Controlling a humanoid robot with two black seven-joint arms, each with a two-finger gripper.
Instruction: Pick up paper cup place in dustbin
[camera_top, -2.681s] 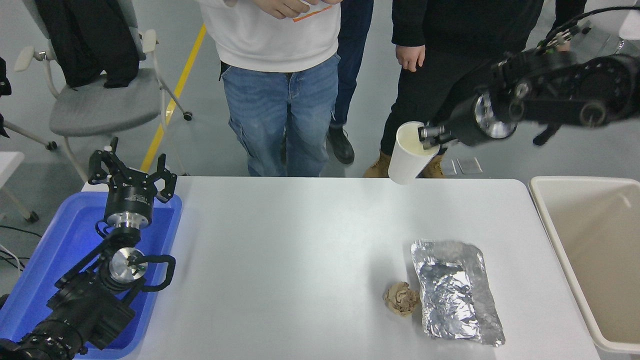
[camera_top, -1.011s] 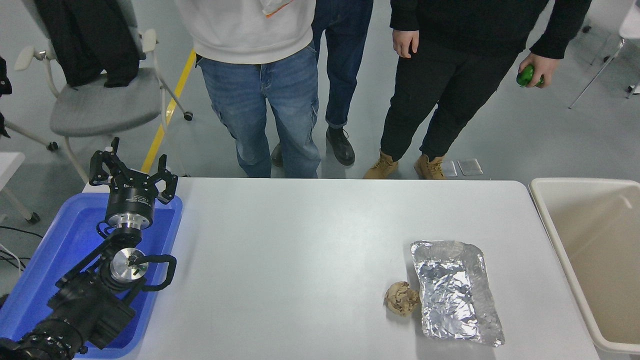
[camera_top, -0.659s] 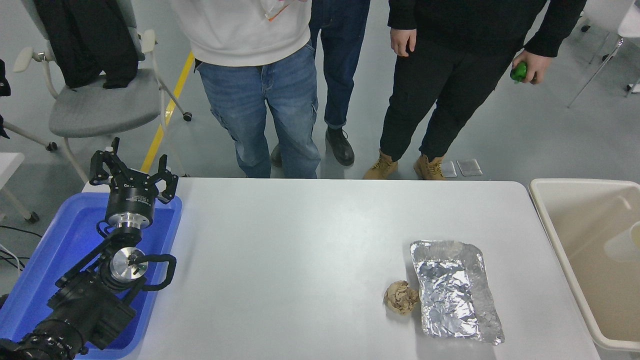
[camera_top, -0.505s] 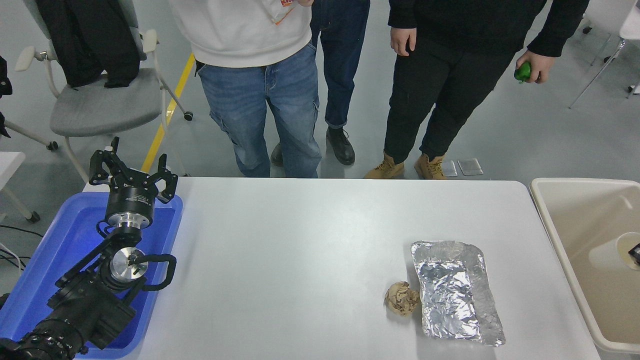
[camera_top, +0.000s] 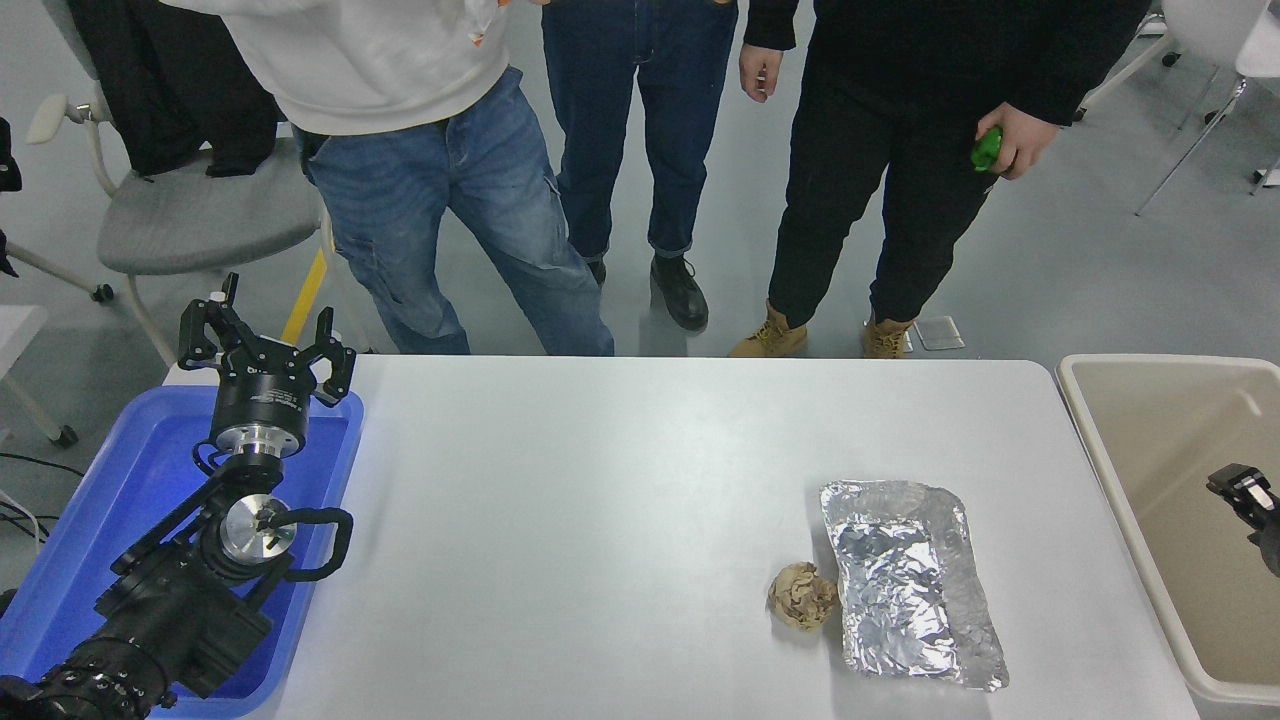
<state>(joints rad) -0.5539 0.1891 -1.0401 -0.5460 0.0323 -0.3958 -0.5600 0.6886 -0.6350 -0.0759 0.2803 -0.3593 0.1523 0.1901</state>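
The beige dustbin (camera_top: 1160, 430) stands at the table's right end, its right part cut off by the picture edge. The paper cup is out of view; none shows in the visible part of the bin or on the table. Only a small black piece of my right gripper (camera_top: 1250, 500) shows at the right edge, over the inside of the dustbin, with nothing visible in it. My left gripper (camera_top: 265, 350) is parked at the lower left over the blue tray, open and empty.
A crumpled foil sheet (camera_top: 910, 580) and a brown paper ball (camera_top: 803, 596) lie on the white table (camera_top: 620, 480) at right front. A blue tray (camera_top: 110, 480) sits at the left. Three people stand at the far side; one hand holds a green object (camera_top: 986, 148).
My right gripper carried the paper cup right, out of view, then down into the dustbin. The cup no longer shows and the gripper tip is at the right edge. The people shifted left.
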